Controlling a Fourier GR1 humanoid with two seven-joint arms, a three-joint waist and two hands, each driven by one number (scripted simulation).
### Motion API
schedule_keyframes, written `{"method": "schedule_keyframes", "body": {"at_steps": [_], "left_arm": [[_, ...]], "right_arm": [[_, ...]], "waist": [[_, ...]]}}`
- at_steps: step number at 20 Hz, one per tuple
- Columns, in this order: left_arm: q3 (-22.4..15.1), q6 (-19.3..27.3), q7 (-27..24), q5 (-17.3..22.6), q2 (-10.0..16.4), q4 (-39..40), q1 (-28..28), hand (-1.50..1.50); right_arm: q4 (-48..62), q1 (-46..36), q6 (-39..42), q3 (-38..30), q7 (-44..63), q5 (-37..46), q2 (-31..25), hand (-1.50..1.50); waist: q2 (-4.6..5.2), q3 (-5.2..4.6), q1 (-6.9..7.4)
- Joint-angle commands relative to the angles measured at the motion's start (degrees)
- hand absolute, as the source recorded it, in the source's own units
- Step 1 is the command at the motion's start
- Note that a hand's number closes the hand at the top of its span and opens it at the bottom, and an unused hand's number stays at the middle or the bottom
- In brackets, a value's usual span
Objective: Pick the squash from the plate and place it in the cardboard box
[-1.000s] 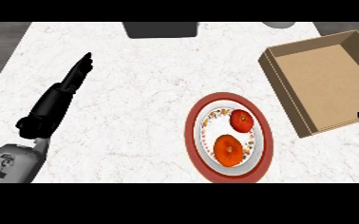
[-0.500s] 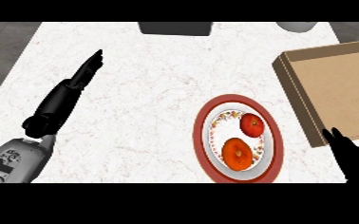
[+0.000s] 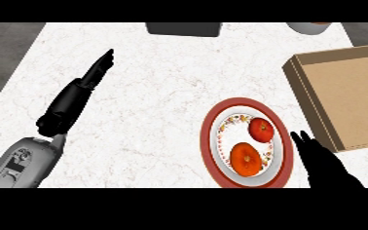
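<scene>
Just right of the plate [image 3: 208, 141], right robot hand [image 3: 327, 168] (fingers [image 3: 300, 143] straight, palm empty).

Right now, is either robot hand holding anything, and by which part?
Nothing is held. The left robot hand is open at the left; the right robot hand is open beside the plate, grasping nothing.

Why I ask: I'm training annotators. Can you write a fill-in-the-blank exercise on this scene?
1. The plate has a ___ rim.
2. The squash on it is coloured ___.
3. The cardboard box stands to the plate's ___.
4. The robot hand nearest the plate is the robot's ___ one.
Missing words: red, orange, right, right.
</scene>
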Motion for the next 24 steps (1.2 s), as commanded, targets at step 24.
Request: {"method": "schedule_keyframes", "body": {"at_steps": [24], "left_arm": [[2.96,-0.42,0.85,-1.3,-1.25,0.41,1.36,0.0]], "right_arm": [[31.69,-16.81,17.6,1.55,15.7,15.06,34.48,-1.5]], "waist": [[-0.68,0.41,-2.96]]}}
